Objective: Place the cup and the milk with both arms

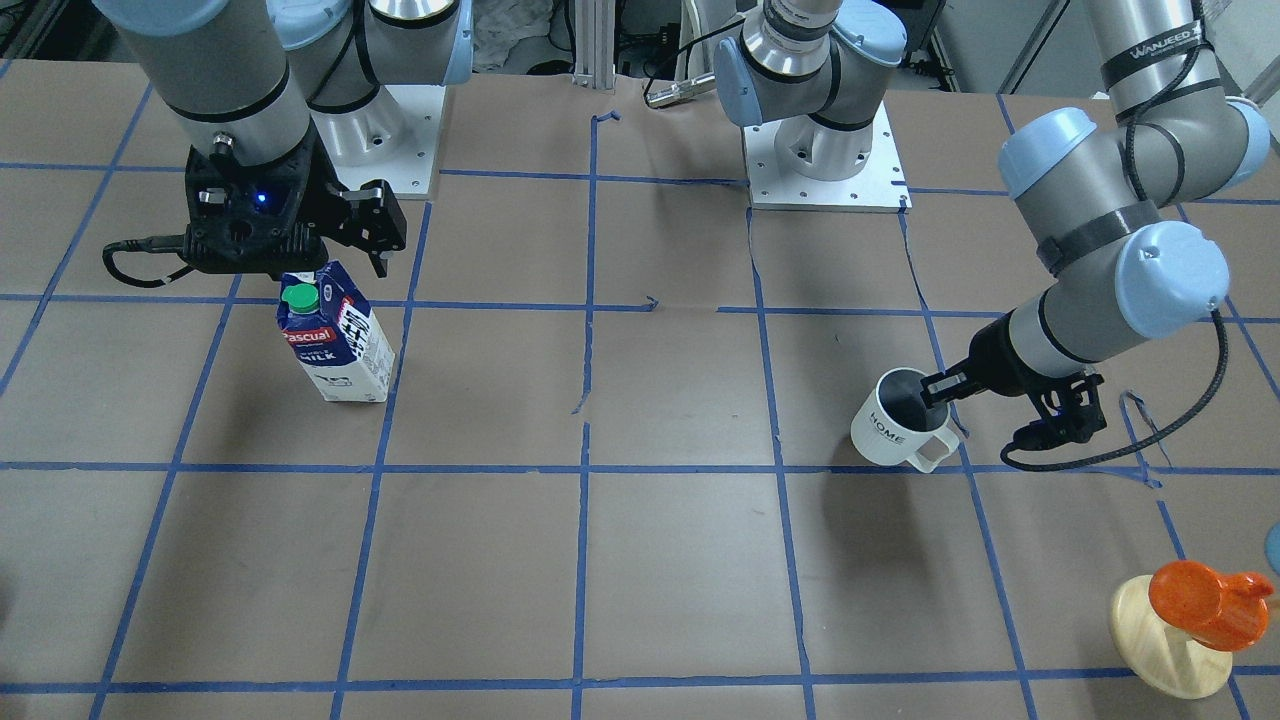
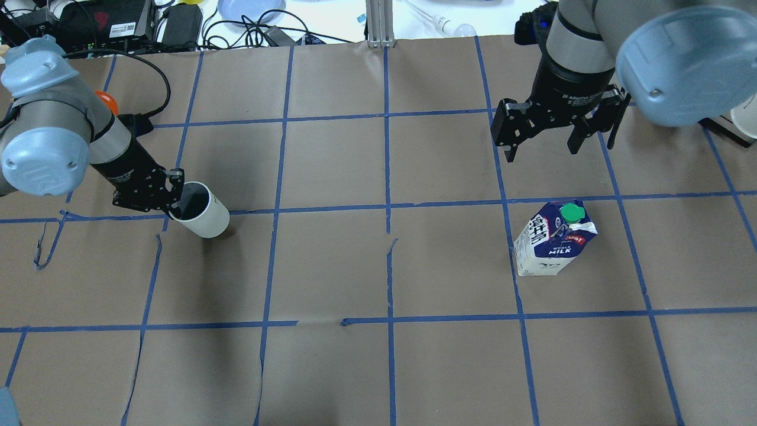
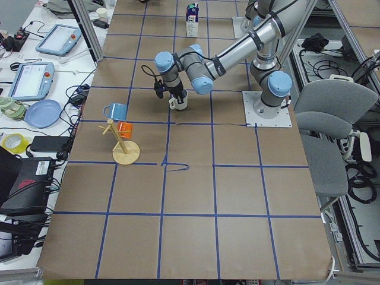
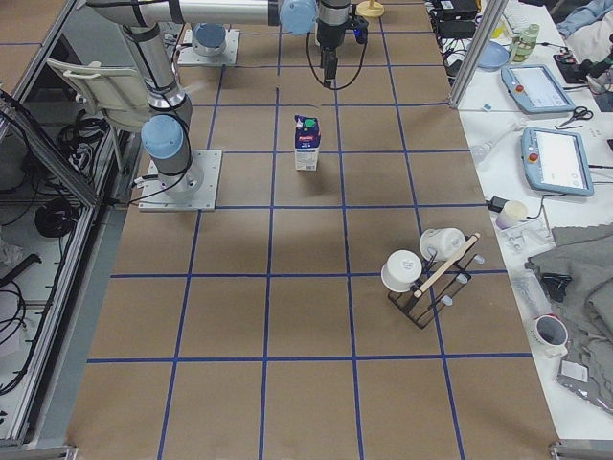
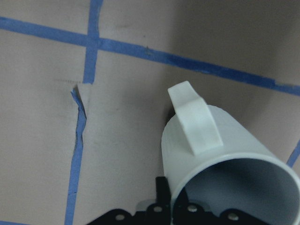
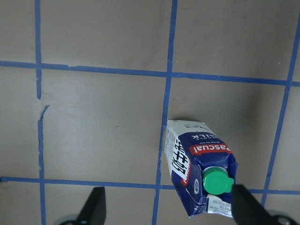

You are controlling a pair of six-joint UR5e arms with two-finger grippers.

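1. The table (image 2: 331,165) is covered in brown paper and marked into squares with blue tape (image 2: 384,154).
2. The right arm (image 2: 576,53) hangs over the far part of its half of the table. The right gripper (image 2: 541,151) points down with its jaws spread wide and nothing between them. It hovers above the milk and touches nothing. In its wrist view the carton's cap end sits between the 2 fingertips, nearer 1 of them.
3. The left arm (image 2: 71,130) reaches low and slantwise toward the cup. The left gripper (image 2: 171,204) is pinched onto the cup's wall, 1 finger inside the dark interior and 1 outside, just beside the handle.
4. An orange object (image 1: 1205,600) on a wooden base (image 1: 1150,640) stands well apart from the cup, toward the operators' edge on the left arm's side.
5. The milk (image 2: 553,248) stands upright on the table on the right arm's side, its base on a tape line, green cap up. It is free of the gripper, which is higher and slightly farther from the robot.
6. The cup (image 2: 201,210) is upright, mouth up, in the left gripper's hold, close to a tape crossing. Whether its base touches the paper cannot be told.
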